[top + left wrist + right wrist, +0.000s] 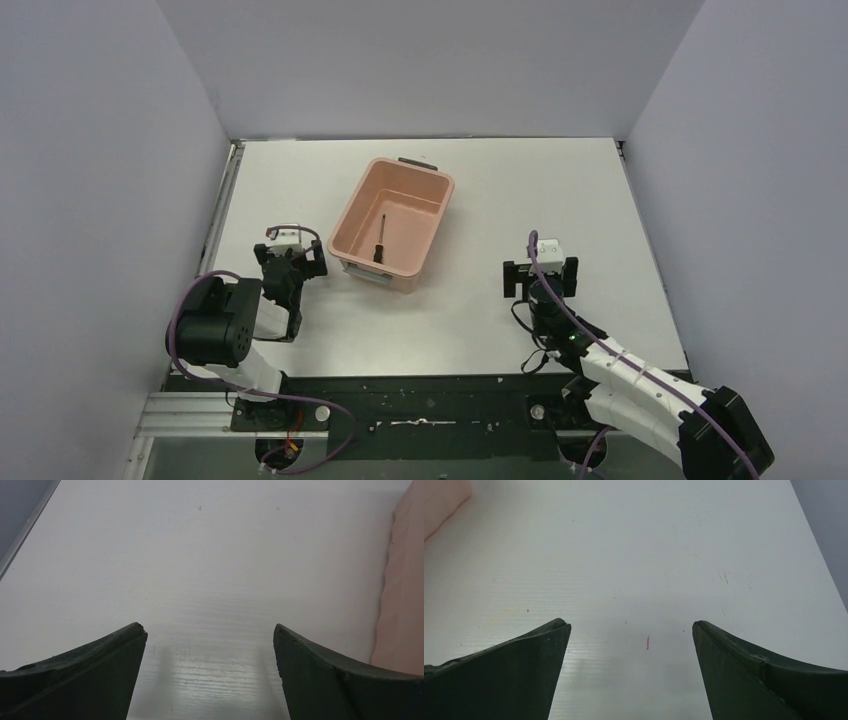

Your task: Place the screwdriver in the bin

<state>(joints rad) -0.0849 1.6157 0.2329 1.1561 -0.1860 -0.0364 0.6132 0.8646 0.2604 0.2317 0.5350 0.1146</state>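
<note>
The salmon-pink bin stands on the white table in the top view. The small screwdriver lies on the bin's floor, dark shaft pointing away, black handle nearest me. My left gripper sits low over the table just left of the bin, open and empty; in the left wrist view the bin's wall shows at the right edge. My right gripper is to the right of the bin, open and empty over bare table, as the right wrist view shows.
Grey walls enclose the table on the left, back and right. A corner of the bin shows at the top left of the right wrist view. A small red mark is on the table between the right fingers.
</note>
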